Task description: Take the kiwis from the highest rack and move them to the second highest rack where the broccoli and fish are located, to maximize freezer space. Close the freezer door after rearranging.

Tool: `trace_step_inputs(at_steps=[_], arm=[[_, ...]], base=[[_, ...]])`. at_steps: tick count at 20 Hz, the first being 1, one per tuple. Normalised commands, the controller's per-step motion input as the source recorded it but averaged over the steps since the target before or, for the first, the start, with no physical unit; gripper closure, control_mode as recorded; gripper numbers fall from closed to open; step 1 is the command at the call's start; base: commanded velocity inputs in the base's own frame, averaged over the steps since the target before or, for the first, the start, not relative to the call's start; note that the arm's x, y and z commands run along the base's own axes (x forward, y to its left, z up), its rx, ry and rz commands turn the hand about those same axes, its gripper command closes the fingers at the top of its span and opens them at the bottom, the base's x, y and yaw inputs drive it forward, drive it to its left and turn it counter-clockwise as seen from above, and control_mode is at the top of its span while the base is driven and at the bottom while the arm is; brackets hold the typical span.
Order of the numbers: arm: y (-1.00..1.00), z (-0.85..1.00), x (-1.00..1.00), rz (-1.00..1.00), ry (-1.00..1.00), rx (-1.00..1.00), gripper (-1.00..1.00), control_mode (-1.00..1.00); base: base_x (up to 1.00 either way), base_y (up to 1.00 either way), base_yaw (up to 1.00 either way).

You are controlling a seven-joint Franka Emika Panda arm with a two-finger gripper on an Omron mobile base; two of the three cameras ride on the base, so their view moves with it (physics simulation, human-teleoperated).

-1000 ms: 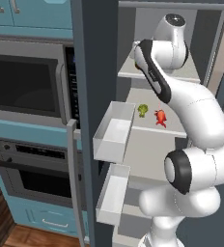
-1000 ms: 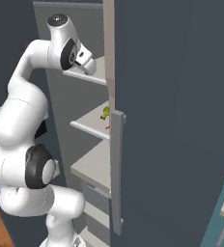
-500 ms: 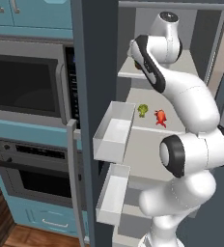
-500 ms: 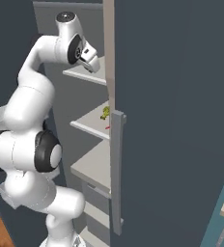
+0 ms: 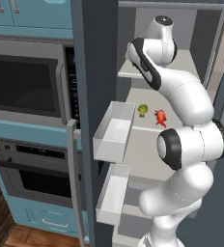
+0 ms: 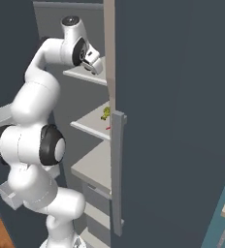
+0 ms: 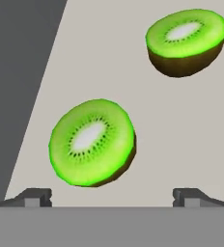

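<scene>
Arm's swung further into the top rack (image 5: 191, 60), gripper (image 7: 112, 195) spread wide, empty. Near kiwi (image 7: 92, 142) sits dead ahead between the fingertips, second kiwi (image 7: 186, 41) beyond, off right.

The white arm rises and folds toward twelve o'clock, its gripper (image 7: 112, 197) tilted downward with fingertips (image 7: 34, 196) spread wide.

Two halved kiwis are seen on the pale rack (image 7: 191, 125): the near kiwi (image 7: 92, 143) just above the spread fingertips (image 7: 34, 197), the far kiwi (image 7: 186, 42) at upper right. A dark wall (image 7: 17, 72) is seen at left.
</scene>
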Motion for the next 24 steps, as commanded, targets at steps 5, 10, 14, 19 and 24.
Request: trace_step_inputs(at_steps=[5,10,14,19,24], arm=[[-0.03,-0.13,0.25,0.00,0.00,0.00,-1.00,-1.00],[-0.01,-0.08,0.27,0.00,0.00,0.00,-1.00,-1.00],[0.00,-0.14,0.22,0.00,0.00,0.00,-1.00,-1.00],[0.00,-0.26,0.05,0.00,0.00,0.00,1.00,-1.00],[0.00,-0.26,-0.12,0.00,0.00,0.00,1.00,-1.00]], base=[[0.00,0.00,0.00],[0.00,0.00,0.00],[0.00,0.00,0.00],[0.00,0.00,0.00],[0.00,0.00,0.00]])
